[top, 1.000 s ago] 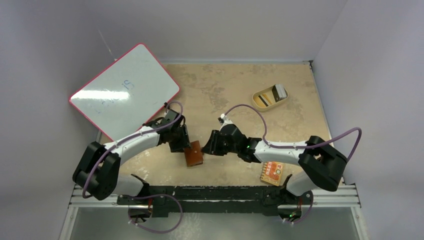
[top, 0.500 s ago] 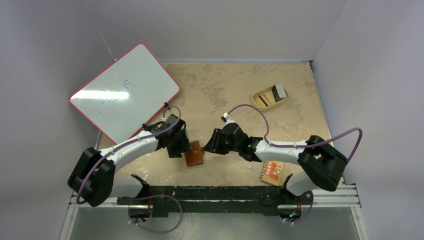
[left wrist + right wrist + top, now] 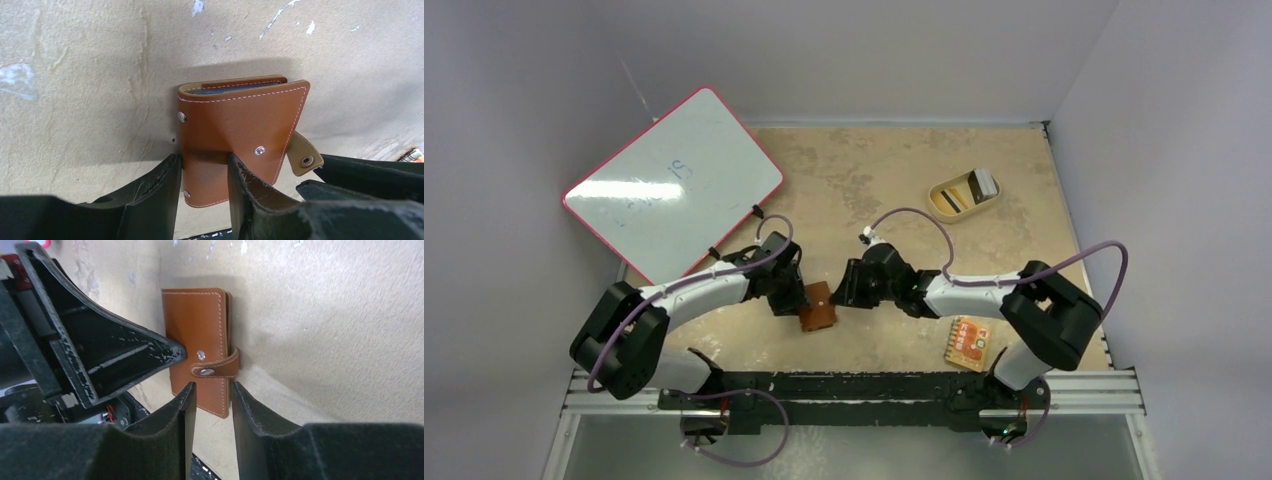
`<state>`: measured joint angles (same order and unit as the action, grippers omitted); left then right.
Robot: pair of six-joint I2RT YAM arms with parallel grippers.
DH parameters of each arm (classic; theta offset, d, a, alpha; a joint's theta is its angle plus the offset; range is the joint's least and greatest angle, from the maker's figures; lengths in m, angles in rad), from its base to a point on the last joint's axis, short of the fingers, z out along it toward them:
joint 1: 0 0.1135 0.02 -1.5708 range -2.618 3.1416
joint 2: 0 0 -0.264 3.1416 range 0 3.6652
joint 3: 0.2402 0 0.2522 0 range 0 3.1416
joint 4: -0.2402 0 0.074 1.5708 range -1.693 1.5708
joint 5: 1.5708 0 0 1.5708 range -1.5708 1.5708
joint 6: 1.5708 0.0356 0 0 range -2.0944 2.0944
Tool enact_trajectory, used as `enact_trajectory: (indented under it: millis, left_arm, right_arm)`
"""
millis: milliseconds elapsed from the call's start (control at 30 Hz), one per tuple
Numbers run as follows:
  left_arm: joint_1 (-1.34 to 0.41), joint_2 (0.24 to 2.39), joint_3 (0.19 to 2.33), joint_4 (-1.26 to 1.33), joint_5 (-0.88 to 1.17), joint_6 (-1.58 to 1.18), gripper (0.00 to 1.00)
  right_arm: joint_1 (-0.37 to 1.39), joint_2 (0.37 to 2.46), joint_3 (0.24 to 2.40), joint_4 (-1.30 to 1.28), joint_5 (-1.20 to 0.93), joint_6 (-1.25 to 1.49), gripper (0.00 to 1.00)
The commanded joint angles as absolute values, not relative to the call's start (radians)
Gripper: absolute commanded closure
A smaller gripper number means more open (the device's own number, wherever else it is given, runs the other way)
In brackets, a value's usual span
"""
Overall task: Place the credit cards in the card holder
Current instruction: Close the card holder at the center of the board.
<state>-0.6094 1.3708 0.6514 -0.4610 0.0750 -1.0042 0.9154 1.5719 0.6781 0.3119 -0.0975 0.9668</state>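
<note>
The card holder [image 3: 817, 306] is a brown leather wallet, folded, low on the table between both arms. In the left wrist view the wallet [image 3: 240, 125] has its near corner between my left gripper [image 3: 202, 162] fingers, and its snap tab hangs loose to the right. My left gripper [image 3: 796, 300] is closing on it. My right gripper [image 3: 839, 290] is open. In the right wrist view its fingertips [image 3: 214, 387] straddle the wallet's [image 3: 195, 325] edge just below the tab. The dark credit cards [image 3: 951, 199] lie in a tan oval dish at the back right.
The tan dish [image 3: 939, 187] also holds a pale block. An orange-red patterned packet [image 3: 967, 343] lies by the right arm's base. A pink-rimmed whiteboard [image 3: 674, 183] leans at the back left. The black base rail runs along the near edge.
The wallet has shifted slightly with my left gripper. My right arm's elbow has swung left while its gripper stays at the wallet's edge.
</note>
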Motion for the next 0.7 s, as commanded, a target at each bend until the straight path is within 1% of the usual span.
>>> enact_trajectory:
  millis: [0, 300, 500, 667]
  left_arm:
    - [-0.620, 1.404, 0.628, -0.442, 0.017, -0.998, 0.65]
    - [-0.620, 1.411, 0.643, -0.403, 0.022, -0.979, 0.67]
    - [-0.621, 1.416, 0.646, -0.399, 0.027, -0.978, 0.67]
    - [-0.620, 1.413, 0.645, -0.387, 0.043, -0.982, 0.66]
  right_arm:
    - [0.892, 1.552, 0.730, 0.316, -0.106, 0.921, 0.66]
    - [0.857, 1.551, 0.759, 0.278, -0.123, 0.922, 0.67]
    - [0.857, 1.576, 0.761, 0.305, -0.127, 0.913, 0.73]
    - [0.861, 1.587, 0.721, 0.358, -0.160, 0.952, 0.74]
